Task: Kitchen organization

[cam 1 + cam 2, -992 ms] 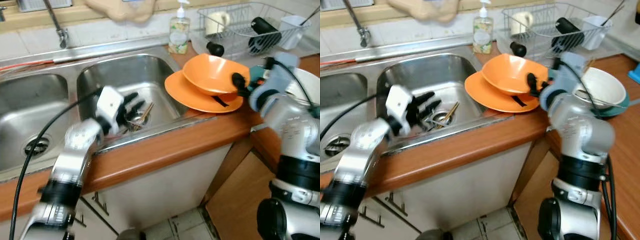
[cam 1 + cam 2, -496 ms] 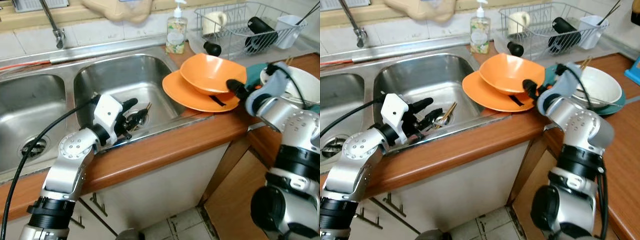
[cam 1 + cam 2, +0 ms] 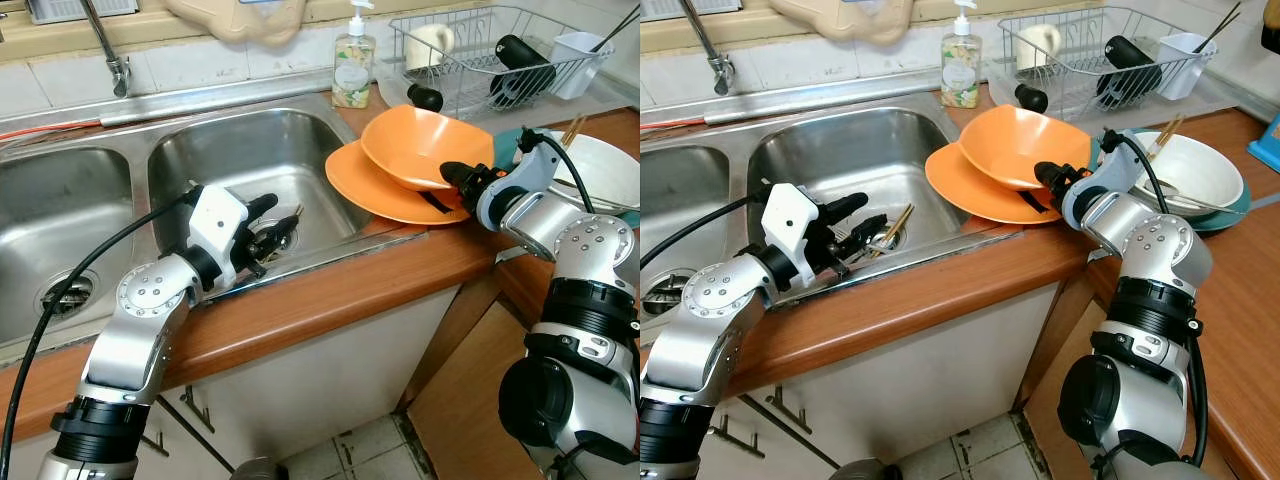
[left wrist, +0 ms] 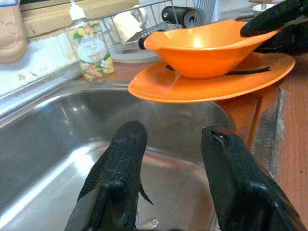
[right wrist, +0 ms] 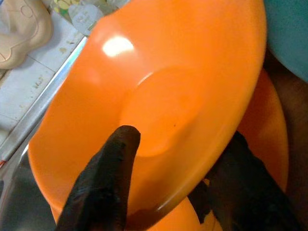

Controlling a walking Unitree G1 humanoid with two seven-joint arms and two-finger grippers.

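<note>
An orange bowl (image 3: 420, 145) rests tilted on an orange plate (image 3: 375, 190) on the counter right of the sink. My right gripper (image 3: 450, 183) straddles the bowl's near rim and is still open around it. One finger (image 5: 108, 178) lies inside the bowl and the other finger (image 5: 245, 187) sits under it, above the plate. My left gripper (image 3: 272, 220) stands open and holds nothing. It hovers over the front of the right sink basin (image 3: 250, 150), just short of chopsticks (image 3: 291, 222) lying by the drain. The left wrist view looks across the basin at the orange bowl (image 4: 207, 48).
A dish rack (image 3: 480, 50) with a mug and cup stands at the back right, next to a soap bottle (image 3: 352, 65). A white bowl (image 3: 605, 170) with chopsticks sits on a teal plate at the right. The faucet (image 3: 105, 45) and left basin (image 3: 60, 230) are at the left.
My left arm has drawn back toward the sink's front edge with its fingers still apart. My right wrist has dropped lower and reached further onto the bowl's rim. The bowl has barely moved.
</note>
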